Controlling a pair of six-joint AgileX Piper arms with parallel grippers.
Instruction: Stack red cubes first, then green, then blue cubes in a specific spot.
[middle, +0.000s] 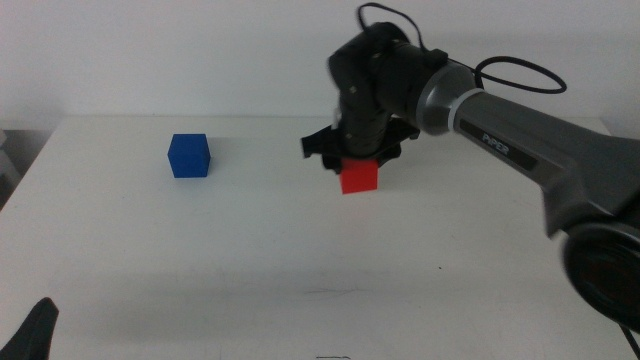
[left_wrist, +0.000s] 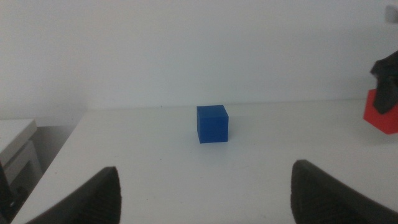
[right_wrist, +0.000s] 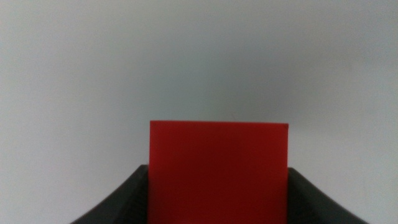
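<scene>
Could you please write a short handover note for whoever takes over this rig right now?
Right pincer: over the middle of the table, jaws on either side of the red cube; the right wrist view shows the cube filling the gap between them. The cube is off the table.
Left pincer: open, empty, waiting at the near left edge, facing the blue cube.
Blue cube: alone on the far left of the table, untouched.
Green cube: not in any view.
Done: nothing stacked yet.
Left: set red down, then green on it, then blue on top.
</scene>
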